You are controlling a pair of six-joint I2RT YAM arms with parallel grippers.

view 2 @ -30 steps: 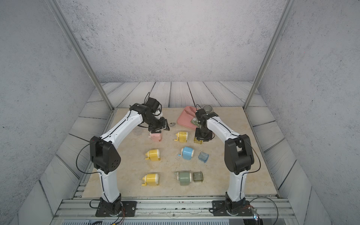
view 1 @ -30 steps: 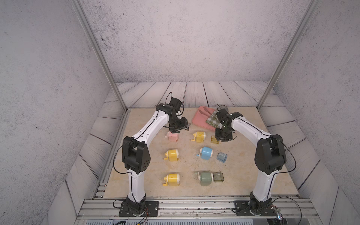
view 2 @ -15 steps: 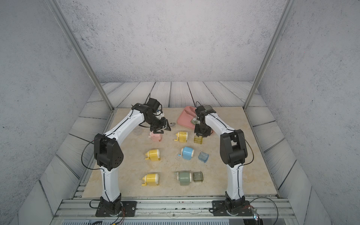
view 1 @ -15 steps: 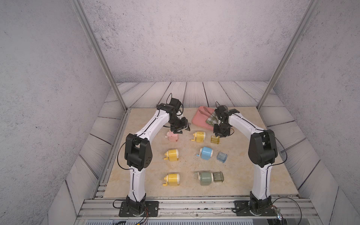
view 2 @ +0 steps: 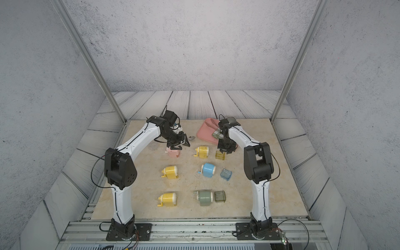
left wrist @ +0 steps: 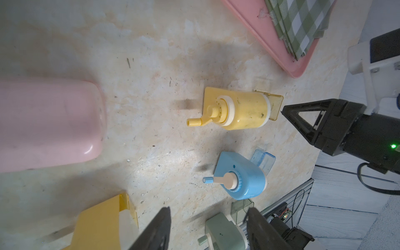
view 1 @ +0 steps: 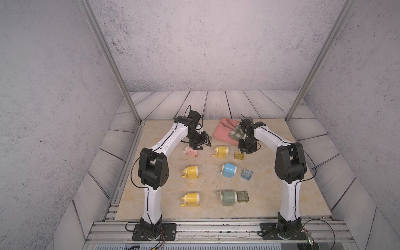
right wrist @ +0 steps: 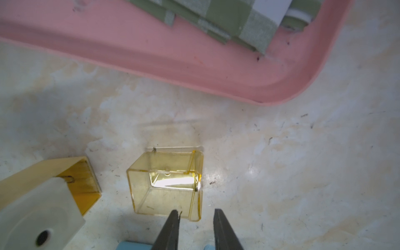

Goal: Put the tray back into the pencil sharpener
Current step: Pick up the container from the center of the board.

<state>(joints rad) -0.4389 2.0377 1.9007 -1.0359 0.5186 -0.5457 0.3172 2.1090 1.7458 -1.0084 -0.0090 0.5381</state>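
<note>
1. Yellow tray point(view 1: 239, 155) lies loose on worktop point(view 1: 270, 184), just beside far yellow sharpener point(view 1: 221, 151), at its open end.
2. Right end effector point(right wrist: 196, 211) released; tips either side of tray's end wall.
3. Left end effector point(left wrist: 207, 208) released, empty, near pink sharpener point(view 1: 191, 151).

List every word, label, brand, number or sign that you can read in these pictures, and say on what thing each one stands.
No text here can be read.
Yellow tray, left wrist view: a faint mark on its wall, too blurred to read.
</note>
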